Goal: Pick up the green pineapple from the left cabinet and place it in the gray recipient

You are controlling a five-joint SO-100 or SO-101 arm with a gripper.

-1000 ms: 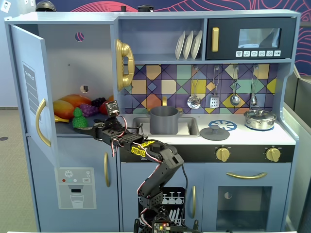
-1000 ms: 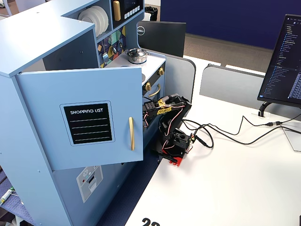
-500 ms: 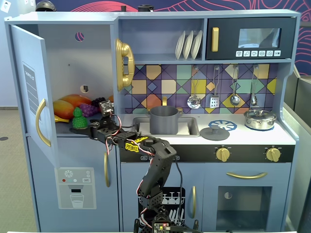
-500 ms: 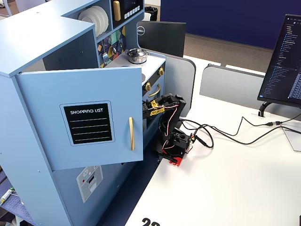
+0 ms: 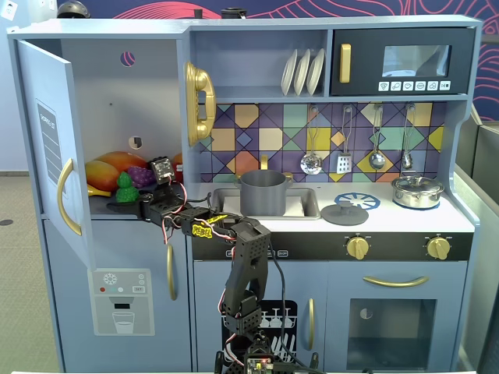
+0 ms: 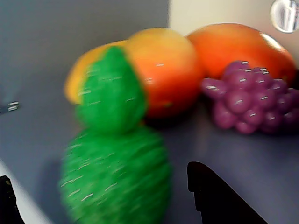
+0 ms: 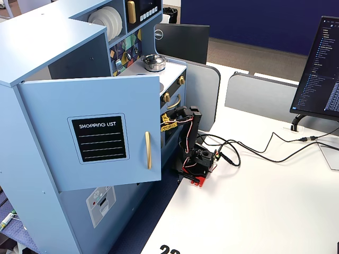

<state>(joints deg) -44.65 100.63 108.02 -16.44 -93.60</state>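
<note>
Fruit crowds the shelf of the left cabinet [image 5: 109,101], whose door [image 5: 48,148] stands swung open at the left of a fixed view. On that shelf, from left to right, lie a yellow-orange mango [image 5: 100,174], the green pineapple [image 5: 125,187] standing upright in front of it, and a purple grape bunch [image 5: 141,176]. The jaws [image 5: 132,204] reach in at the pineapple's base. In the wrist view the jaws are spread wide, one dark finger at the lower left edge and the other [image 6: 212,198] just right of the pineapple [image 6: 114,172], and they grip nothing. Behind it sit two mangoes [image 6: 163,70] and the grapes [image 6: 250,95]. Further right in the first fixed view, the gray recipient [image 5: 263,192] stands in the sink, then a flat gray lid [image 5: 344,213] and a shiny lidded pot [image 5: 417,192].
</note>
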